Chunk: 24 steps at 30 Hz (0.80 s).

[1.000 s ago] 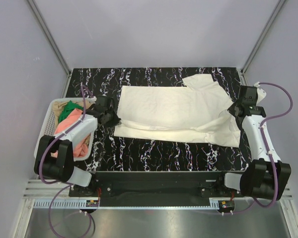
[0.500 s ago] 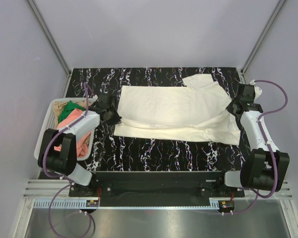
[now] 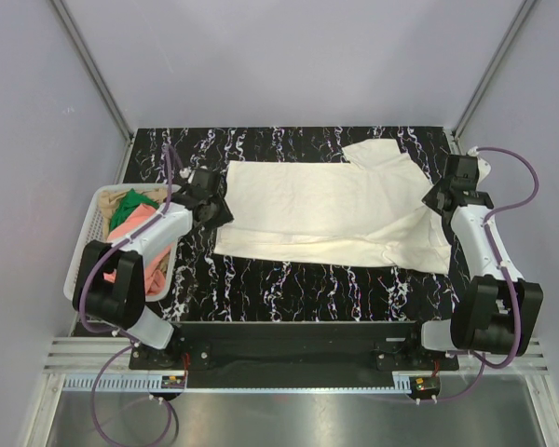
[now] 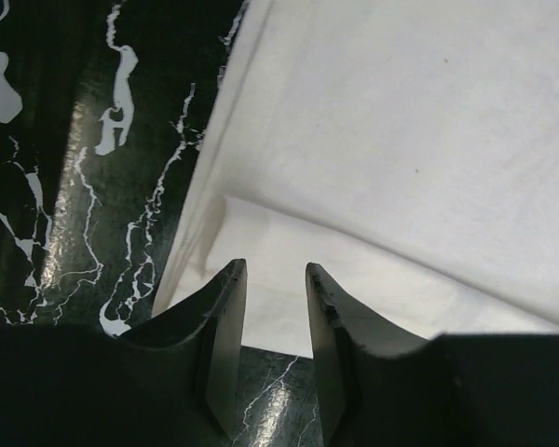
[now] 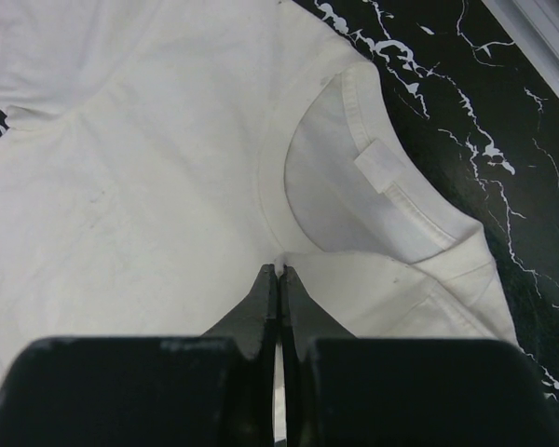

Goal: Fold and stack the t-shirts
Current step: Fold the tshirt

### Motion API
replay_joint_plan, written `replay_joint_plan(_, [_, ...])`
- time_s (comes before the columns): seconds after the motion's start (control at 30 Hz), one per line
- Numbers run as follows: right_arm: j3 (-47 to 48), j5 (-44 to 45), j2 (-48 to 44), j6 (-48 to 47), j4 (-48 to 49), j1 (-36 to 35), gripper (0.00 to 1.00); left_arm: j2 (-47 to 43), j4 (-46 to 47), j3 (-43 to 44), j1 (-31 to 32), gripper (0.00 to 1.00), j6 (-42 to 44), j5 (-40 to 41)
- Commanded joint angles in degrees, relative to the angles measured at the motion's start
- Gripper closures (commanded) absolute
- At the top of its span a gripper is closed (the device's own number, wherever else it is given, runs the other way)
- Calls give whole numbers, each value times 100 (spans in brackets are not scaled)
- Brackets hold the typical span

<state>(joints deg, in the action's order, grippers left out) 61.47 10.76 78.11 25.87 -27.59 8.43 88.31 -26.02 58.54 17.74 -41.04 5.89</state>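
A large cream-white t-shirt [image 3: 335, 209] lies spread across the black marbled table, its near long edge folded over. My left gripper [image 3: 220, 210] sits at the shirt's left end. In the left wrist view it [image 4: 273, 272] is open, and the shirt's folded edge [image 4: 289, 251] lies flat just past the fingertips, ungripped. My right gripper [image 3: 432, 199] is at the shirt's right end. In the right wrist view it [image 5: 279, 270] is shut on a pinch of cloth right beside the neck opening [image 5: 354, 186]. Salmon-pink [image 3: 142, 244], green [image 3: 125, 210] and tan [image 3: 134, 196] t-shirts lie bunched in the basket.
A white mesh basket [image 3: 87, 240] stands at the table's left edge, beside the left arm. Bare marbled table [image 3: 289, 284] runs between the shirt and the arm bases. Grey walls and metal frame posts close in the table on three sides.
My left gripper has opened and let go of the shirt's left edge, shifting slightly toward the far side. The right gripper stays shut on the cloth and has edged slightly farther away.
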Motion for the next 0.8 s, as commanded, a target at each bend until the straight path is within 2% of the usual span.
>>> replay_joint_plan(0.0, [225,-145,134,94,325,28,100,-306,-34,307,457,63,280,448])
replay_joint_plan(0.23, [242,-285,126,129,334,28,100,-323,-70,-114,600,58,403,659])
replay_joint_plan(0.53, [207,-452,29,111,386,28,100,-200,-35,-343,20,65,404,70])
replay_joint_plan(0.77, [111,-628,64,155,535,28,100,-209,141,-458,10,64,465,44])
